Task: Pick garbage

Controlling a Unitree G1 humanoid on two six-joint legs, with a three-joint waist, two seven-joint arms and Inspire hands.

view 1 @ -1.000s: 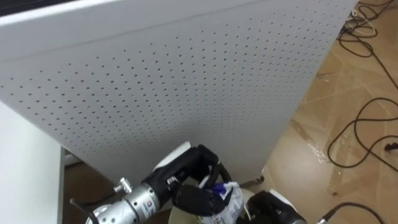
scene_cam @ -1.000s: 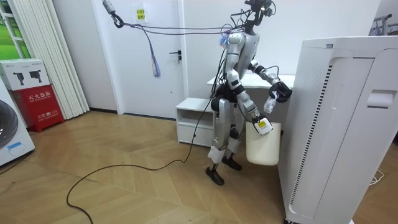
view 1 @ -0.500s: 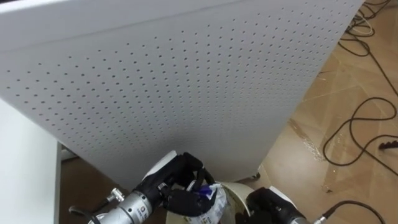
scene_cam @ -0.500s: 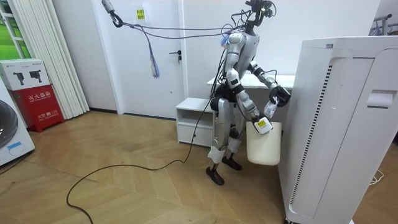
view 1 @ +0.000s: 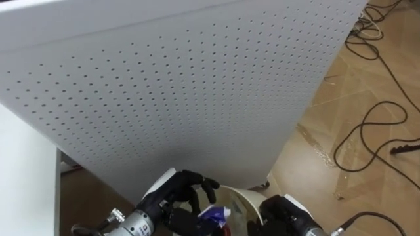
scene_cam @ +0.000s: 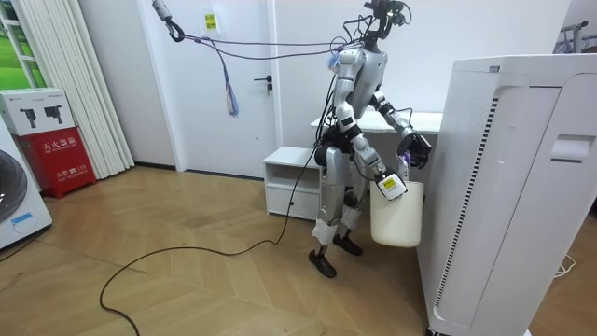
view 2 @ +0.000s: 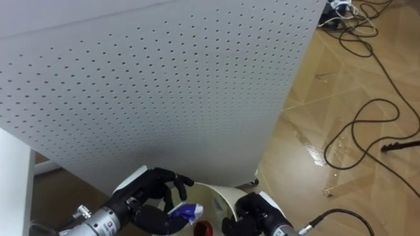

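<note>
A crumpled white and blue wrapper (view 1: 213, 214) is still at my left hand's fingers, above the mouth of the white bin (view 1: 244, 198). That hand's fingers are spread and no longer wrap the wrapper. Something red (view 2: 203, 227) shows inside the bin (view 2: 220, 195) beside the wrapper (view 2: 184, 211). My right hand (view 1: 283, 211) is at the bin's rim with its fingers curled over the edge. In the room view I stand facing a tall white unit, the bin (scene_cam: 395, 219) hanging from my right hand (scene_cam: 389, 186) and my left hand (scene_cam: 414, 147) just above it.
A tall white perforated panel (view 1: 184, 92) stands close in front of me. Black cables (view 1: 371, 134) loop over the wood floor to the right. A white table edge (view 1: 23, 183) is at my left. A low white cabinet (scene_cam: 291, 182) stands behind me.
My left hand has come down over the bin and its fingers have opened; the wrapper is still at them, just being let go above the bin's mouth. The view shifted slightly.
</note>
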